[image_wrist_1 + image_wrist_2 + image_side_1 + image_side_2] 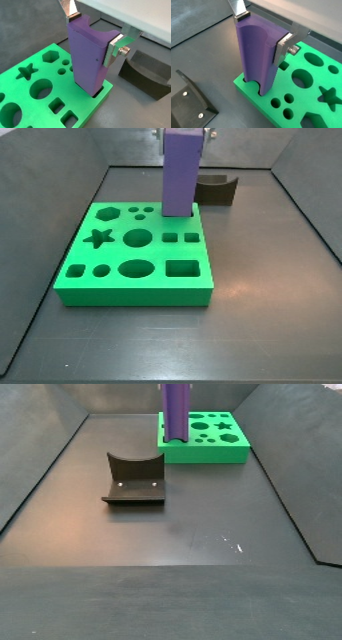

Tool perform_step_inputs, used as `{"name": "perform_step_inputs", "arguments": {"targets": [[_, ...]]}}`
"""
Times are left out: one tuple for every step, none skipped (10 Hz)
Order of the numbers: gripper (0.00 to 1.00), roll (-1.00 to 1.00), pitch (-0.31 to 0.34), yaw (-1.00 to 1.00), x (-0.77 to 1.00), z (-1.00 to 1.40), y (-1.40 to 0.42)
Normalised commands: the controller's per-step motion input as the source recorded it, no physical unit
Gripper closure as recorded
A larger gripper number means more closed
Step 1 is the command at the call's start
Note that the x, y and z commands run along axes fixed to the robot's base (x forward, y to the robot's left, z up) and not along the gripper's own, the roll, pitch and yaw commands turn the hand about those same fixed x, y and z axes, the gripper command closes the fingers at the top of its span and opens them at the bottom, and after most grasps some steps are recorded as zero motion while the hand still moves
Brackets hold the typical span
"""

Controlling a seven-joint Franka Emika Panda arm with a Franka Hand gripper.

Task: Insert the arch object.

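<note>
The arch object (pixel 88 55) is a tall purple block with a curved notch in its top end. It stands upright. My gripper (pixel 93 29) is shut on its top, with one silver finger (pixel 69 11) on each side. In both wrist views its lower end sits in a slot at a corner of the green board (pixel 37 85). The block (pixel 256 57), gripper (pixel 262 27) and board (pixel 314 97) also show in the other wrist view. In both side views the block (pixel 181 173) (pixel 175 412) rises from the board's edge (pixel 134 293) (pixel 207 454).
The green board has several other shaped holes: star, hexagon, circles, squares. The dark fixture (pixel 134 479) (pixel 217 191) stands on the floor next to the board; it shows in both wrist views (pixel 148 75) (pixel 191 105). Grey walls ring the floor.
</note>
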Motion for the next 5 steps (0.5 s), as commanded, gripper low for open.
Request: {"name": "perform_step_inputs", "arguments": {"targets": [[1.00,-0.09,-0.039,0.01,0.20,-0.35,0.00],[1.00,-0.10,-0.019,0.00,0.18,-0.27,-0.01],[1.00,-0.13,-0.033,0.00,0.13,-0.25,-0.04],[1.00,-0.11,-0.121,0.00,0.00,-0.35,0.00],[1.00,-0.09,-0.166,0.00,0.00,-0.43,0.00]]}}
